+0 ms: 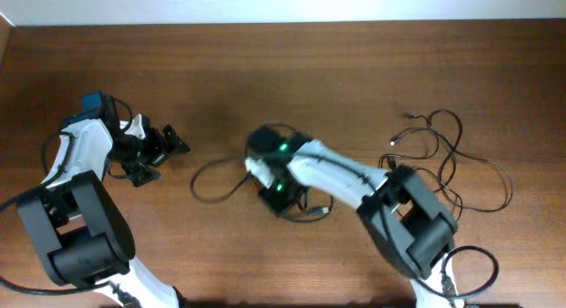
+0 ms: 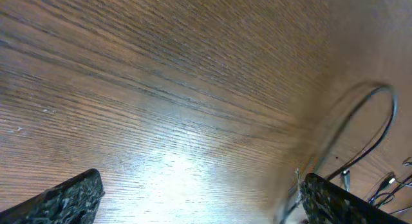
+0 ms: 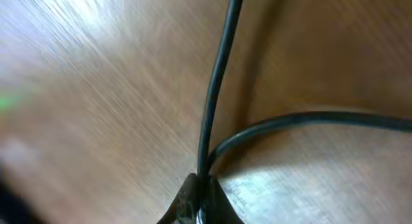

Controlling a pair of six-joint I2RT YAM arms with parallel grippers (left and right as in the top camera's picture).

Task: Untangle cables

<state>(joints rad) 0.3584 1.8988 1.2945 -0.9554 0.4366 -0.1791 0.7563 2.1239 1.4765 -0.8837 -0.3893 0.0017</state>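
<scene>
My right gripper (image 3: 203, 201) is shut on a thin black cable (image 3: 217, 82) that runs up from the fingertips, with a second strand (image 3: 322, 118) curving off to the right. From overhead this gripper (image 1: 256, 171) is at the table's middle, at the right end of a loose cable loop (image 1: 194, 182). A second bunch of cables (image 1: 447, 153) with small plugs lies spread at the right. My left gripper (image 1: 166, 159) stands open to the left of the loop, apart from it. Between its fingers (image 2: 199, 198) there is only bare wood, and a cable arc (image 2: 386, 114) shows beyond the right finger.
The wooden table (image 1: 292, 69) ends at a pale wall along the back. Both arm bases stand at the front edge, and a thicker black cable (image 1: 478, 255) loops beside the right base.
</scene>
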